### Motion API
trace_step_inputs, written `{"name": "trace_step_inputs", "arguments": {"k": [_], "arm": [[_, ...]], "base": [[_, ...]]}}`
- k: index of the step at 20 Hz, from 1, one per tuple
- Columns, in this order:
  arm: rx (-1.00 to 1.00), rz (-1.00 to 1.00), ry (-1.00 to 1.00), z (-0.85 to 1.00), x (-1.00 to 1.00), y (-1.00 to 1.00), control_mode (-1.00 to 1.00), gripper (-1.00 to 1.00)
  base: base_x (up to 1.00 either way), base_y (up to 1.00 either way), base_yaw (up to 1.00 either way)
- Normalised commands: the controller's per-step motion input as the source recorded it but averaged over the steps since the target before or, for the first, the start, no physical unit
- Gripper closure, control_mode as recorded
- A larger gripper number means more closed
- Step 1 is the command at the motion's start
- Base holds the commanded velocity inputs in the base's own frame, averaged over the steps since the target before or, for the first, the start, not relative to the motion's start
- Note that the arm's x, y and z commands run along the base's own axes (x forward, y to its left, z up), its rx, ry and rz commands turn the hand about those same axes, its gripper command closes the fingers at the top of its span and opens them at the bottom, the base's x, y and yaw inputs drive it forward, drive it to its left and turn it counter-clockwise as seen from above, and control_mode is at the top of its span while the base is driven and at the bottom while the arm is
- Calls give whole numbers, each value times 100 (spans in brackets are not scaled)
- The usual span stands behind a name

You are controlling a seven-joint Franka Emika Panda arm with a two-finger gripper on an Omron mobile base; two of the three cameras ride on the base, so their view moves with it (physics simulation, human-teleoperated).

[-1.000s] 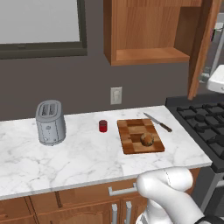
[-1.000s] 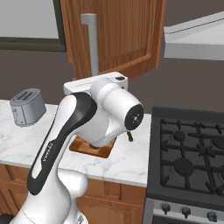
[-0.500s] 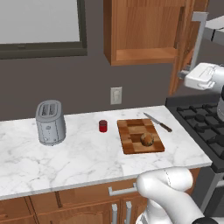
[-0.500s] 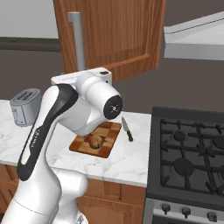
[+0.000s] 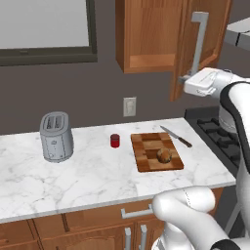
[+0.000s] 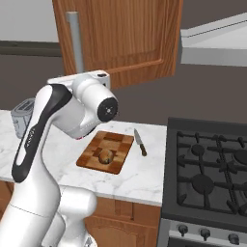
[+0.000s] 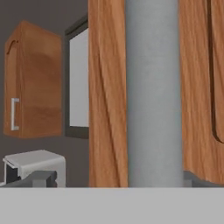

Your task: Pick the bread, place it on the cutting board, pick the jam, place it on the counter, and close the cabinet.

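I see the small round golden-brown bread (image 5: 164, 156) lying on the checkered wooden cutting board (image 5: 151, 144), near the board's front right corner. The board rests flat on the long white marble counter (image 5: 88, 171), close to the counter's right end. The little red jam jar (image 5: 114, 140) stands upright on the counter just beside the board's left edge, near the back edge of the counter and not touching the board. A silver toaster (image 5: 56, 136) stands well apart from it, toward the counter's left end. A knife with a dark handle (image 5: 177, 137) lies on the counter by the board's right edge.

The brown wooden wall cabinet (image 5: 146, 36) is above the counter, and its flat door (image 5: 205, 34) hangs partly open. My gripper (image 5: 184, 79) is up at the door's long silver bar handle (image 5: 197, 44). In the hand view the handle (image 7: 153, 92) is very close, running straight up in front of the wood. My jaws are wide apart and hold nothing.
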Motion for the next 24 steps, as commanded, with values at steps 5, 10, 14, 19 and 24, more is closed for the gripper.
{"name": "trace_step_inputs", "arguments": {"k": [5, 10, 14, 19, 24], "arm": [[0, 0, 0, 0, 39, 33, -100, -100], [0, 0, -1, 0, 40, 27, -100, -100], [0, 0, -2, 0, 38, 16, -100, -100], [0, 0, -4, 0, 41, 13, -100, -100], [0, 0, -4, 0, 39, 9, -100, -100]], "base": [[0, 0, 0], [0, 0, 0], [0, 0, 0], [0, 0, 0], [0, 0, 0]]}}
